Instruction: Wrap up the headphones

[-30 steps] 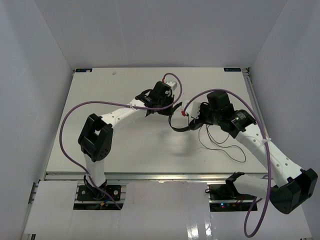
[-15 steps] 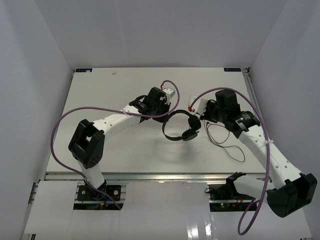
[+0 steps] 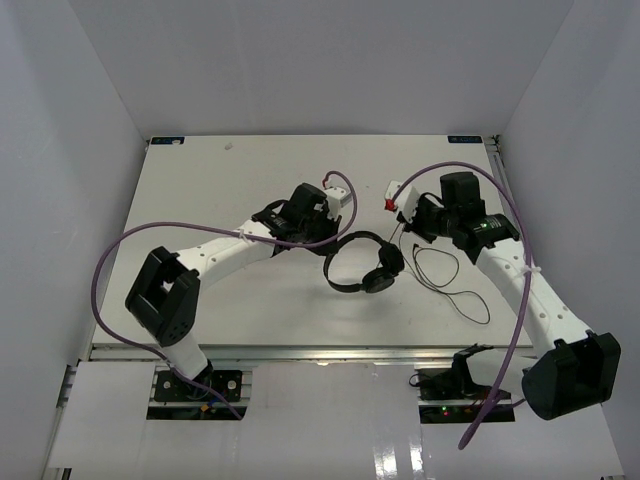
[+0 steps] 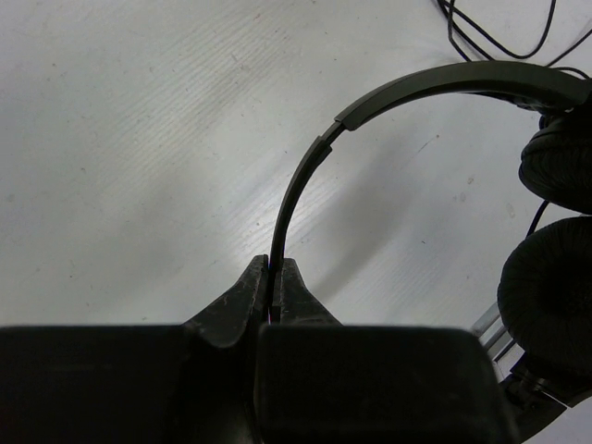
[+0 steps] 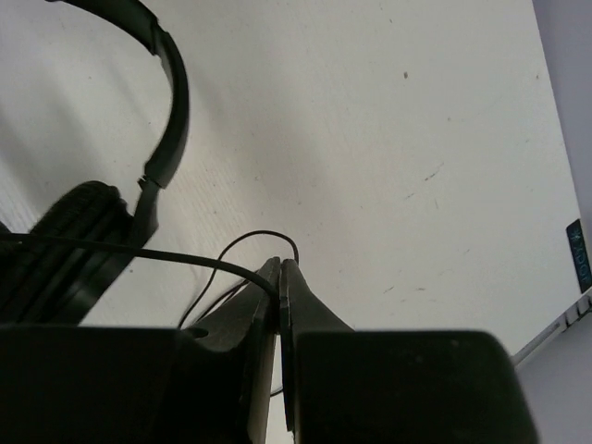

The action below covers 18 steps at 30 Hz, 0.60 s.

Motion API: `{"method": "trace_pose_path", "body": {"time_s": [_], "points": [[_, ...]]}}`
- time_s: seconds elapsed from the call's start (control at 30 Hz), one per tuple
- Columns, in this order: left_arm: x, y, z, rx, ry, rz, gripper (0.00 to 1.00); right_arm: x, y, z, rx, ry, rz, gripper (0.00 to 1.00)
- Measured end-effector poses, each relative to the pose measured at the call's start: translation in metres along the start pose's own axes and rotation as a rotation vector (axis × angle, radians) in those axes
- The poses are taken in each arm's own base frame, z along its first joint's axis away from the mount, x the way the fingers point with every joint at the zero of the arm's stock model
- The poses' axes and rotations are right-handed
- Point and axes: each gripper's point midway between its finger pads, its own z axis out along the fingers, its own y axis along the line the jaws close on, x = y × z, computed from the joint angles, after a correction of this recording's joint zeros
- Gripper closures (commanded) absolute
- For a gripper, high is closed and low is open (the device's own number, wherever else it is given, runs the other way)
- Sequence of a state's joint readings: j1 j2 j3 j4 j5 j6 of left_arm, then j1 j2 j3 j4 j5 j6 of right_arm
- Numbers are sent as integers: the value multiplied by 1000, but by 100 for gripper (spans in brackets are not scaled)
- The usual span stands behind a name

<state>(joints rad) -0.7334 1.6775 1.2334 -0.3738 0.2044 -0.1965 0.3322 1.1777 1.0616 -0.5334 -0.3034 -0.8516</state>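
Note:
The black headphones (image 3: pixel 362 266) hang mid-table, headband arched left, both earcups (image 3: pixel 384 272) together at the right. My left gripper (image 3: pixel 338 240) is shut on the thin headband (image 4: pixel 303 180), which rises from between its fingertips (image 4: pixel 275 270); the earcups (image 4: pixel 553 296) are at the right, and the headband's shadow lies on the table. My right gripper (image 3: pixel 402 228) is shut on the thin black cable (image 5: pixel 139 248) just right of the earcups, with an earcup (image 5: pixel 65 242) and the headband (image 5: pixel 172 102) to its left. The rest of the cable (image 3: pixel 445 278) lies looped on the table.
The white table (image 3: pixel 220 290) has walls at the left, back and right. Thick purple robot cables (image 3: pixel 120 260) arc over both arms. The table's right edge with a blue tape mark (image 5: pixel 581 254) shows in the right wrist view.
My left gripper has carried the headphones toward the near side and turned them. My right gripper has barely moved, still holding the cable beside the earcups.

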Motion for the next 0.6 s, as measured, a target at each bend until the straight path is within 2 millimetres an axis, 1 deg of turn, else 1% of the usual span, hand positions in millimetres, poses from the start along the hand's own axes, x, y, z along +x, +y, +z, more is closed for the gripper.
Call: {"method": "trace_pose_path", "body": {"time_s": [0.1,0.2,0.27,0.4,0.47,0.6], "points": [[-5,-4,-9,12,-28,-5,100,13,-5,1,-12,-12,74,91],[-20,-12,-21,35,-85,-7,100,20,1,4,-59,-46,138,90],[-28,-19,-30,56,-122,-7,100,17,8,8,-104,-80,172,90],[-38,-29,-42,97,-160,-10,100,4,23,14,-202,-157,224,90],[-37,-31,-43,111,-160,-12,100,-1,27,16,-235,-180,246,90],[-28,-33,-40,131,-137,-19,100,-8,28,19,-269,-207,275,90]]}}
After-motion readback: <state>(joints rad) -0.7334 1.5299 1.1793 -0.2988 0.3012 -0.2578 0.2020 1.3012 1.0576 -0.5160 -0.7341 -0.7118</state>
